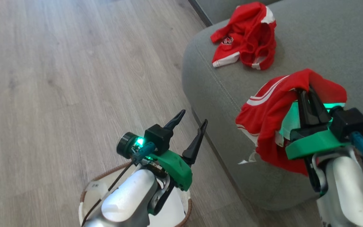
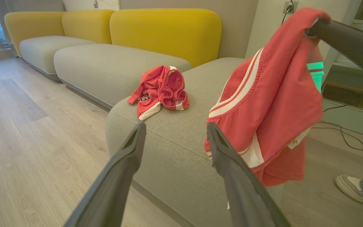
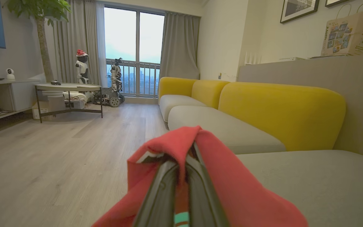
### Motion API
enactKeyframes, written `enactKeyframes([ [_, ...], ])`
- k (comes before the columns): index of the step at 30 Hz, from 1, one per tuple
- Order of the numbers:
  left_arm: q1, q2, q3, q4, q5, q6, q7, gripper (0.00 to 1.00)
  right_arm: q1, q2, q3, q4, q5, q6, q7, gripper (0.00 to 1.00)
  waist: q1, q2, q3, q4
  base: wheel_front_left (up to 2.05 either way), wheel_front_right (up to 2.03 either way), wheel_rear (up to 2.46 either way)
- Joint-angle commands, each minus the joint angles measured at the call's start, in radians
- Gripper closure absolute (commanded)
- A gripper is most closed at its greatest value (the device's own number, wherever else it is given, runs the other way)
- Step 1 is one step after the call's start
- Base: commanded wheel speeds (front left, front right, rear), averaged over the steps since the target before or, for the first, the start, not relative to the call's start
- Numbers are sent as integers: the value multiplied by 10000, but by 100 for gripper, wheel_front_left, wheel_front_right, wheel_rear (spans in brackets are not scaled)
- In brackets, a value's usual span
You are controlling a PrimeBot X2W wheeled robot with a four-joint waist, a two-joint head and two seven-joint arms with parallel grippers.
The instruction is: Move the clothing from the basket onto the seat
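- Grey-green seat (image 1: 310, 47): the biggest thing here, taking the right side. Pale wood floor (image 1: 58, 78) lies to its left.
- Basket (image 1: 90, 194): on the floor at my lower left, under my left forearm, near the seat's corner. What I can see of its inside is white, with no red. The rest is hidden.
- Held garment (image 1: 269, 119): red with white stripes, draped over my right gripper (image 1: 304, 91), whose fingers are pressed together on a fold. It hangs over the seat's near edge and is not resting on it.
- Loose garment (image 1: 247, 37): red and crumpled, on the seat further back, well apart from the held one.
- Left gripper (image 1: 193, 117): fingers spread with nothing between them, above the floor near the basket.
- Step, as I judge it: carrying, about to place. Next I should reach further over the cushion, lower until the cloth rests, then part the fingers.
- Count: two garments, one basket, one seat, two grippers.
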Motion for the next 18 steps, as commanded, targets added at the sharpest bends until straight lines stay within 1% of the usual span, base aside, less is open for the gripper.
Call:
enactKeyframes([
  [1,-278,44,487,-319,126,-40,-96,0,-747,-152,219,-424,-28,-4,73,100,0,0,208,-107,0,0,0],
  [6,-346,15,583,-351,365,-153,-97,0,-1773,-693,215,-62,139,-4,135,100,0,0,597,-17,0,0,0],
  [8,-443,10,628,-424,479,-169,-97,0,-2391,-979,199,155,169,-4,146,100,0,0,931,94,0,0,0],
  [13,-713,110,736,-702,842,-196,-97,0,-4334,-1654,25,951,325,-4,143,100,0,0,1877,436,0,0,0],
  [18,-1071,316,649,-948,1203,-211,-87,0,-6301,-2412,-625,1879,264,-4,182,100,0,0,2907,900,0,0,0],
])
